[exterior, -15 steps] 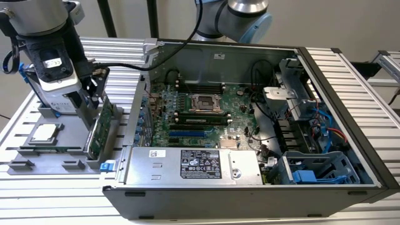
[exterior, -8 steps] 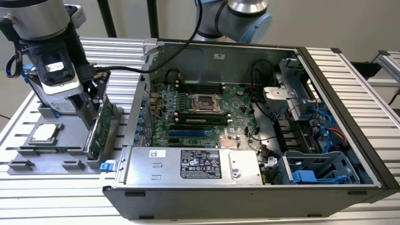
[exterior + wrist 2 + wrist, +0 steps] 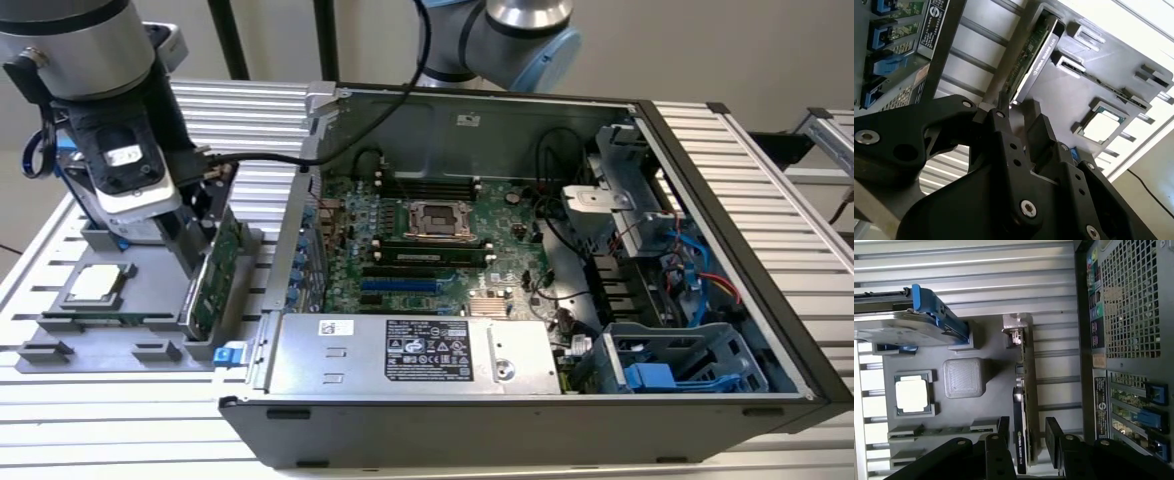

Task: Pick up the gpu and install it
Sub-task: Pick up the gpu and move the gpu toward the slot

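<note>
The gpu (image 3: pixel 211 272) is a green card standing on edge in a slot of the grey holder tray (image 3: pixel 80 345), on the exterior view's left beside the open computer case. My gripper (image 3: pixel 183 238) hangs right over the card. In the first wrist view the gpu (image 3: pixel 1025 385) runs between my two black fingers (image 3: pixel 1003 432), which straddle one end with a small gap on each side. The gripper (image 3: pixel 1028 434) is open. In the second wrist view the gpu (image 3: pixel 1035 47) lies just beyond the open gripper (image 3: pixel 1016 119).
The open computer case (image 3: pixel 747 200) holds the motherboard (image 3: pixel 514 215) with blue and black card slots (image 3: pixel 400 285). On the tray lie a square silver processor chip (image 3: pixel 96 283) and a hard drive with blue rails (image 3: pixel 914 322). The case wall (image 3: pixel 1134 300) stands close beside the card.
</note>
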Robot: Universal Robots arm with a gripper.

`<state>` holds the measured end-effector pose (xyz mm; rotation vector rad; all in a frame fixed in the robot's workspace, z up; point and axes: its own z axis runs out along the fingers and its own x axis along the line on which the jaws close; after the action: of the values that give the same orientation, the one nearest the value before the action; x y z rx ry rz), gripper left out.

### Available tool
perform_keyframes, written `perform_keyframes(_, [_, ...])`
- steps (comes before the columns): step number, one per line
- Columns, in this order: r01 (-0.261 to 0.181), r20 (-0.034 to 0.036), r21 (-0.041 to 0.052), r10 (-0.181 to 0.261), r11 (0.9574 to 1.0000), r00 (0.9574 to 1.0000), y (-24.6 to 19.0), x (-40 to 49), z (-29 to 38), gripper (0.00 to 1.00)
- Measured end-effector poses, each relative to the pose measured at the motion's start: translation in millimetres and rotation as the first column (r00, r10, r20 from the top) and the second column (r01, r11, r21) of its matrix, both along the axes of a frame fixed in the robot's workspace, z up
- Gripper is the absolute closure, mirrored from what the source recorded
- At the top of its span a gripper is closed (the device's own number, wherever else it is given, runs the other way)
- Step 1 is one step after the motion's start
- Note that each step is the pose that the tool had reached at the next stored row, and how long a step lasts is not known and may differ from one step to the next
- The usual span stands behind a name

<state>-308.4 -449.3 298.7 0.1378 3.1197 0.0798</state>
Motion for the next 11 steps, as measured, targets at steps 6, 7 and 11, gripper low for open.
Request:
perform_keyframes(6, [0.002,0.0,0.0,-0.002,1.0,1.0,0.0,0.1,-6.0,0.0])
perform_keyframes(7, [0.002,0.0,-0.0001,-0.002,1.0,1.0,-0.1,0.0,-6.9,0.0])
perform_keyframes(11, [0.002,0.0001,0.0,-0.002,1.0,1.0,-0.1,0.1,-10.7,0.0])
